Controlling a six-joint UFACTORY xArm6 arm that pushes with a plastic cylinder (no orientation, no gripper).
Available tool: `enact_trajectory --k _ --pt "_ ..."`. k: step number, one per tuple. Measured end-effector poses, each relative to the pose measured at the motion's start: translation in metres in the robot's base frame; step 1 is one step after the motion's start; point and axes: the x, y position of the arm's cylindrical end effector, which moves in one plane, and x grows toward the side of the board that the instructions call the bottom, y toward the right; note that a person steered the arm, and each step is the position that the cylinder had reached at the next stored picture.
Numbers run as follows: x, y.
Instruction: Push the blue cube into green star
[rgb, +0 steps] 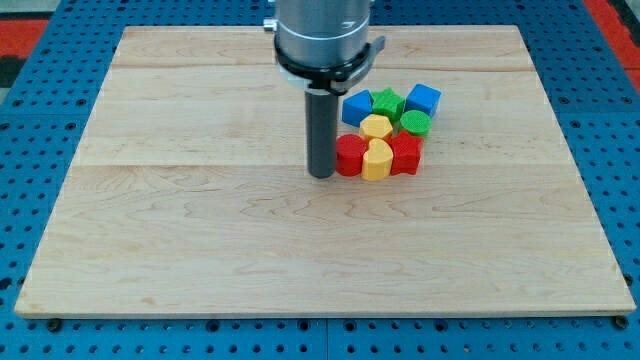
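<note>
The blue cube (423, 99) sits at the upper right of a tight cluster of blocks, touching the green star (388, 104) on its left. A second blue block (357, 107) lies left of the star. My tip (321, 174) rests on the board just left of the cluster, next to a red block (350, 156), and well to the lower left of the blue cube.
A green round block (416, 123), two yellow blocks (376, 127) (377, 160) and a second red block (405, 154) fill out the cluster. The wooden board (200, 220) lies on a blue pegboard surface (30, 60).
</note>
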Motion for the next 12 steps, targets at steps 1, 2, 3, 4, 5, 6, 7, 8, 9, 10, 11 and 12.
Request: enact_trajectory --k 1,2,3,4,5,6,7,8,9,10,11,12 --pt "0.01 -0.086" --pt "-0.058 -0.071" --pt "-0.12 -0.018" --pt "-0.148 0.033" --pt "-0.148 0.051" --pt "-0.148 0.086" --pt "-0.147 0.128" --pt "-0.147 0.164" --pt "-0.139 0.196" --pt "-0.114 0.201" --pt "-0.144 0.178" --pt "-0.156 0.13"
